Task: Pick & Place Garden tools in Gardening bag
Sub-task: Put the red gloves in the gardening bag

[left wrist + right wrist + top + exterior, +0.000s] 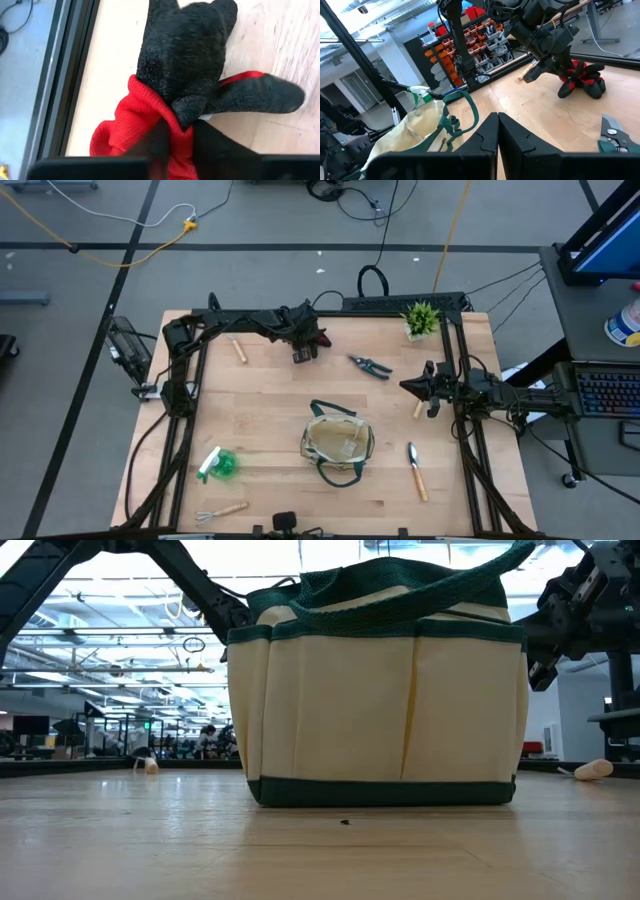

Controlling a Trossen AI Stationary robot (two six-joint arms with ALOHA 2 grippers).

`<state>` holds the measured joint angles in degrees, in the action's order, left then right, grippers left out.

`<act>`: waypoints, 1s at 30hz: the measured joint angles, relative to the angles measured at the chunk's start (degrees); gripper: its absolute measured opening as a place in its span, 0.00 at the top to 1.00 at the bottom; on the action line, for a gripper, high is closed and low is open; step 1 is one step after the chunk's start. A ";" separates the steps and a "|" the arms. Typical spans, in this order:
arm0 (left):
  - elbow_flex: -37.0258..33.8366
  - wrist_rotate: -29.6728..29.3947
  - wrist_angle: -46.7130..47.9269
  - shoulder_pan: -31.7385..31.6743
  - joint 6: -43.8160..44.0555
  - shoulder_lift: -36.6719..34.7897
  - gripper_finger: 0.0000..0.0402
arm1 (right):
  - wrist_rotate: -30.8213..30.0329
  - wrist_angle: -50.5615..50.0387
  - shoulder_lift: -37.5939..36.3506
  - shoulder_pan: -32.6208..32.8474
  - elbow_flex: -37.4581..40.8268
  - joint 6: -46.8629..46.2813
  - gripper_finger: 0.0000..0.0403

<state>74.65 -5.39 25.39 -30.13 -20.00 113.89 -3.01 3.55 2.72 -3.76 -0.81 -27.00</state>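
The left tool [306,346] was closed on the red cuff of the glove [190,75], which lay on the bench [270,410] near its far edge. The right tool [418,387] was shut and empty, held above the bench's right side. The bag [338,442] stood upright near the middle, with shears [371,365], trowel [414,468], bottle [219,465] and rake [222,509] lying around it.

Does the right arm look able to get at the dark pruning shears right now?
Probably yes: the pruning shears lie alone on bare wood beside the right gripper, which is shut and holds nothing.
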 joint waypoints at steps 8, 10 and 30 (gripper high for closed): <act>-0.12 -0.24 0.22 0.00 3.85 -0.61 0.92 | 0.02 0.00 0.00 0.01 -0.01 -1.46 1.00; -0.22 -0.66 0.35 0.00 4.06 -1.63 0.93 | 0.02 -0.01 0.00 0.00 0.00 -2.26 1.00; -0.17 22.85 1.00 6.66 23.61 -29.32 0.93 | 0.02 -0.03 0.00 -0.01 -0.01 -2.34 1.00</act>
<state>74.48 17.46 26.39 -23.47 3.60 84.57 -2.98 3.52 2.72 -3.77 -0.82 -29.34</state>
